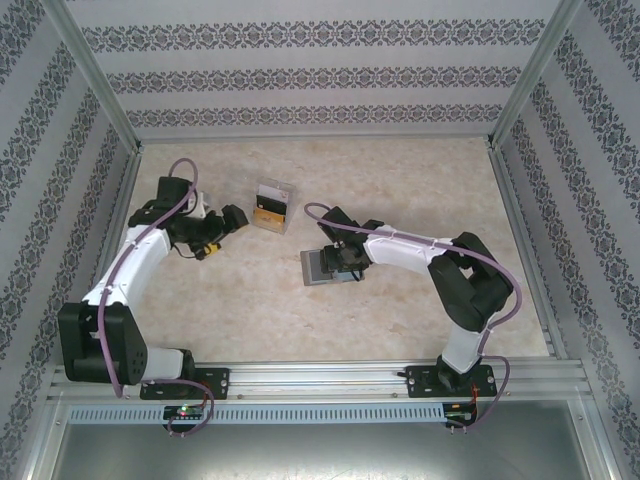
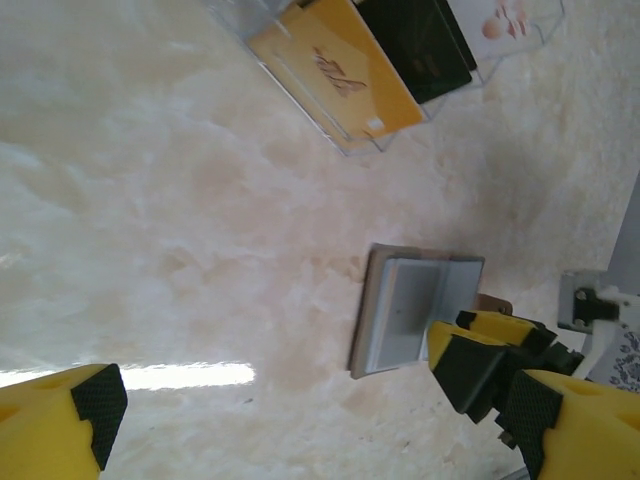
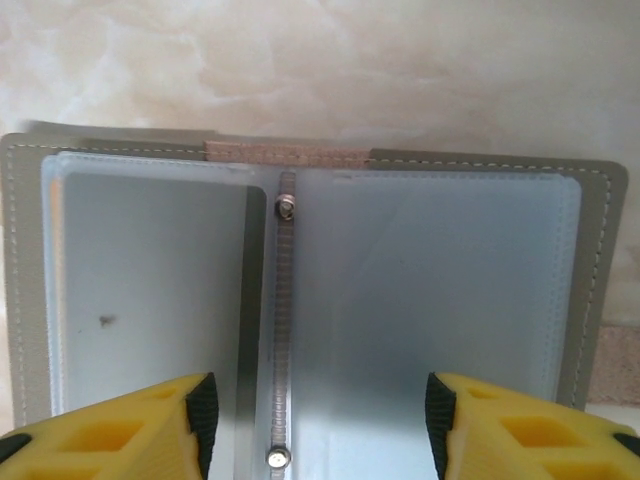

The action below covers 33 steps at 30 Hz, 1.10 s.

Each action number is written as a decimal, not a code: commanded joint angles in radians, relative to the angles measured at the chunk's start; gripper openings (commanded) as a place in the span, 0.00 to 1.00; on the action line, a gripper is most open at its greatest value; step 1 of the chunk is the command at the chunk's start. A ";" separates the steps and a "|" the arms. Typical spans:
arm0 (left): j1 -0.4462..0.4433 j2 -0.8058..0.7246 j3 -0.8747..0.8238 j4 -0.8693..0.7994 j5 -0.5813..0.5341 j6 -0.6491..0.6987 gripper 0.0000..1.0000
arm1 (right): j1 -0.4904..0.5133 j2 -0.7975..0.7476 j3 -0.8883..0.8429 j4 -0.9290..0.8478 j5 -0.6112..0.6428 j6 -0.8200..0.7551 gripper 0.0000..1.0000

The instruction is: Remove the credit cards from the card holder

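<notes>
**Right arm.** In the top view it reaches from its base at lower right toward the frame centre, elbow high, wrist pitched down over the card holder [image 1: 318, 266]. The right pincer [image 3: 320, 430] is partly spread, with one of its yellow fingers [image 3: 130, 430] on each side of the holder's metal spine and nothing clamped between them. Whether the tips touch the sleeves cannot be told (the lower frame edge cuts them off).

**Left arm.** It is bent and runs up the left side of the surface [image 1: 420, 180]. The left pincer [image 2: 280, 400] is spread wide, empty, and clear of the surface.

**Card holder.** It lies open and flat at the centre of the surface, both frosted sleeves facing up. The sleeve contents are hard to make out through the plastic. In the top view the right pincer covers the holder's right half.

**Clear box** [image 2: 350, 80]. It sits at the upper edge of the left wrist view, partly cut off, with gold, dark and white items inside.
</notes>
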 commanded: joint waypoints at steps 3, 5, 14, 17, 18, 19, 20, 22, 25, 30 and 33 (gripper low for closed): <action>-0.110 0.066 0.011 0.115 -0.028 -0.093 0.97 | -0.027 0.033 0.035 -0.035 0.009 -0.059 0.56; -0.149 0.088 0.011 0.144 -0.037 -0.113 0.95 | -0.031 0.041 0.031 -0.035 0.014 -0.079 0.56; -0.285 0.218 0.056 0.156 -0.055 -0.167 0.84 | -0.043 0.099 0.046 -0.048 0.003 -0.176 0.55; -0.330 0.260 0.058 0.192 -0.059 -0.207 0.78 | -0.055 0.092 0.036 -0.036 0.021 -0.185 0.54; -0.347 0.276 0.062 0.204 -0.061 -0.216 0.75 | -0.062 0.088 0.026 -0.027 0.022 -0.183 0.53; -0.361 0.292 0.068 0.210 -0.067 -0.227 0.73 | -0.068 0.083 0.016 -0.019 0.021 -0.177 0.53; -0.372 0.305 0.073 0.218 -0.068 -0.234 0.70 | -0.074 0.077 0.004 -0.007 0.018 -0.172 0.53; -0.394 0.336 0.089 0.234 -0.074 -0.249 0.63 | -0.089 0.054 -0.026 0.027 0.001 -0.164 0.51; -0.415 0.373 0.110 0.250 -0.084 -0.264 0.58 | -0.116 0.001 -0.055 0.068 -0.079 -0.151 0.52; -0.434 0.418 0.130 0.277 -0.093 -0.278 0.56 | -0.135 -0.093 -0.072 0.103 -0.189 -0.150 0.55; -0.444 0.440 0.139 0.293 -0.086 -0.284 0.55 | -0.131 -0.092 -0.071 0.100 -0.193 -0.158 0.58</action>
